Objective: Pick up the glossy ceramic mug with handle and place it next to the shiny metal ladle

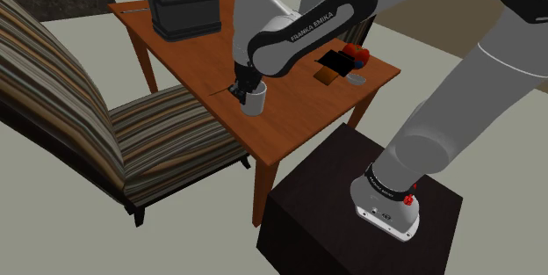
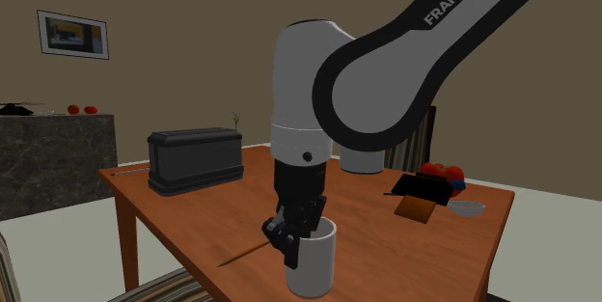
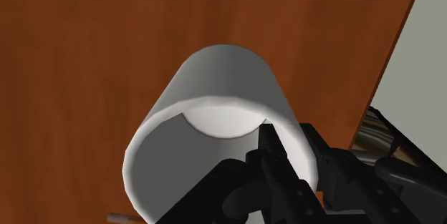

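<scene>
Wooden table is hosting the pale grey mug near its edge by the striped chair. Black gripper is pinching the mug's wall, one finger inside, one outside. Likely trouble: this rim-only pinch is risking the mug swinging or slipping loose in transit.

the plain white mug stands upright and empty, seemingly resting on the brown table near its edge, its rim clasped between the black fingers.

My white arm, banded with dark joints and lettered FRANKA EMIKA, ends in a black gripper; red studs dot its base.
</scene>
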### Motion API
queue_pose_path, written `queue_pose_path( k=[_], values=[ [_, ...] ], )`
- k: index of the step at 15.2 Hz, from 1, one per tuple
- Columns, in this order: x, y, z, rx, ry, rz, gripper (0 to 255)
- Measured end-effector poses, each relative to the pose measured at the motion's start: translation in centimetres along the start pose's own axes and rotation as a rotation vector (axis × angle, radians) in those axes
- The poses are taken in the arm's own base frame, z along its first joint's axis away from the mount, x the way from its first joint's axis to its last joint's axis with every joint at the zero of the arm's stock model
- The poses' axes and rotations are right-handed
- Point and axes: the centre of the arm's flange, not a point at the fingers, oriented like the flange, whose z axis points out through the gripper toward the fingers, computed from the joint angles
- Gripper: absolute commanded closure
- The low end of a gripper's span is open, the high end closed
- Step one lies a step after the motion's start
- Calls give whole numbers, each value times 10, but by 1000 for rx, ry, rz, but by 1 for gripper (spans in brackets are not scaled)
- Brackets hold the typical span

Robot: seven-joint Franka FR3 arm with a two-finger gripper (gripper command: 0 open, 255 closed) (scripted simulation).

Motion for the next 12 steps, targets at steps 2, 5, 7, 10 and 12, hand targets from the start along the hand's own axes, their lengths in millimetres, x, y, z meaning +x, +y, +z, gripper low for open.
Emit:
queue_pose_path(
  k=[2, 5, 7, 10, 12],
  values=[
    [0, 0, 0, 0, 0, 0, 255],
    [0, 0, 0, 0, 0, 0, 255],
    [0, 0, 0, 0, 0, 0, 255],
    [2, 1, -11, 0, 0, 0, 255],
    [3, 2, -22, 0, 0, 0, 255]
  ],
)
